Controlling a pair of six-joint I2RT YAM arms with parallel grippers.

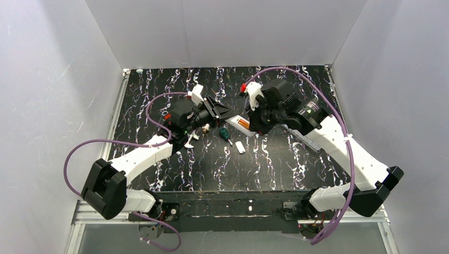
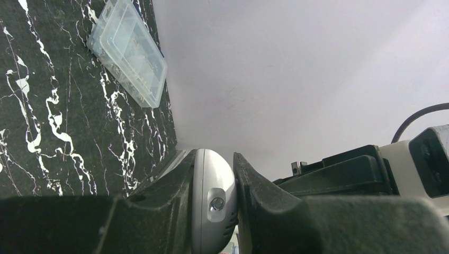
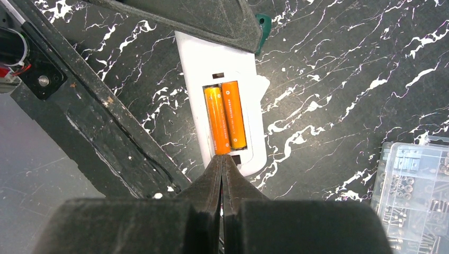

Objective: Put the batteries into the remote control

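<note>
- Remote control (image 3: pixel 251 114): white, back side up, over black marbled table (image 1: pixel 275 164), centre-rear, btwn the two arms. Resting on the table or held clear of it: can't tell.
- Batteries (image 3: pixel 226 116): 2 pcs, orange, side by side and lengthwise in the recess in the remote's back. One seated, the other's near end still up over the recess edge, recess uncovered.
- L gripper (image 2: pixel 213 161): clamped on the remote's far end, one finger on each side. Remote seen edge-on in the wrist view.
- R gripper (image 3: pixel 222 161): fingers pressed together, nothing btwn them. Tips at the near end of the batteries, by the recess edge. Contact not certain.
- Screwdriver (image 1: pixel 224 133): green handle, on table just beside the remote.
- Cover piece (image 1: pixel 240 147): small, white, loose, near the screwdriver.
- Parts box (image 3: pixel 413 196): clear plastic, compartments w/ small hardware, apart from the remote.
</note>
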